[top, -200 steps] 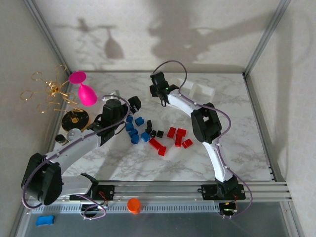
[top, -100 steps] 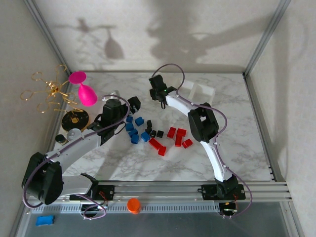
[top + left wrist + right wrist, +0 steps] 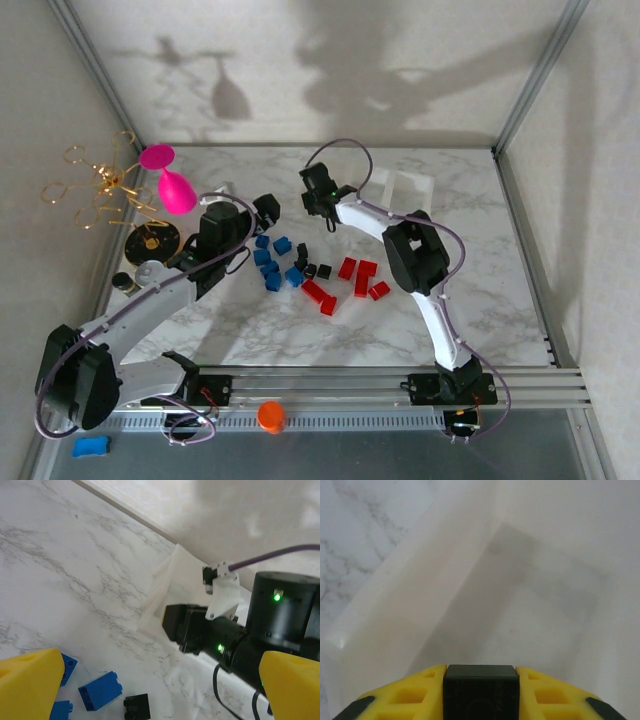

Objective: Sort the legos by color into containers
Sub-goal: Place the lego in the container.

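right fingers (image 3: 405,696) shifted slightly, clamping one black lego (image 3: 481,686) at one tray (image 3: 395,605)

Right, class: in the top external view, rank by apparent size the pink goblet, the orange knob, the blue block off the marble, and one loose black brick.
1. pink goblet, clearly largest.
2. orange knob and blue block: too alike to rank.
3. black brick, smallest by far.
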You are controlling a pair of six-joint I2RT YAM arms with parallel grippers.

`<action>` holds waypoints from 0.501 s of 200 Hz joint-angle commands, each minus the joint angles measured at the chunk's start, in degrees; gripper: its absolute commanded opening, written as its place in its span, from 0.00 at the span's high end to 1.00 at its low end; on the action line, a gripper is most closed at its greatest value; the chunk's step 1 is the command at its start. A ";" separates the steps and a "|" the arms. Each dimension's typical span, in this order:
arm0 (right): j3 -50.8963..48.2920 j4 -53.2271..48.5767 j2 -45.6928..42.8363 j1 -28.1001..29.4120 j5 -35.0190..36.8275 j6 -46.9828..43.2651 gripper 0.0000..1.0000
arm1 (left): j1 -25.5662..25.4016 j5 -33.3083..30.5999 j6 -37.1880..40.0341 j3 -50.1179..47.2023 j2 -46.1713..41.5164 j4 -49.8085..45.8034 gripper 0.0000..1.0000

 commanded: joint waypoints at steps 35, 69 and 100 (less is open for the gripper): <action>-6.96 1.49 -6.75 1.09 -0.20 2.63 0.59 | 0.60 -1.90 0.05 -1.90 -2.82 -1.45 0.00; -5.53 1.43 -7.75 1.02 -0.24 2.42 0.47 | 0.60 -1.42 -0.39 -1.63 -3.14 -1.62 0.00; -4.99 1.45 -9.04 1.04 -0.28 2.48 0.41 | 0.60 -1.29 -0.50 -1.35 -3.61 -1.89 0.00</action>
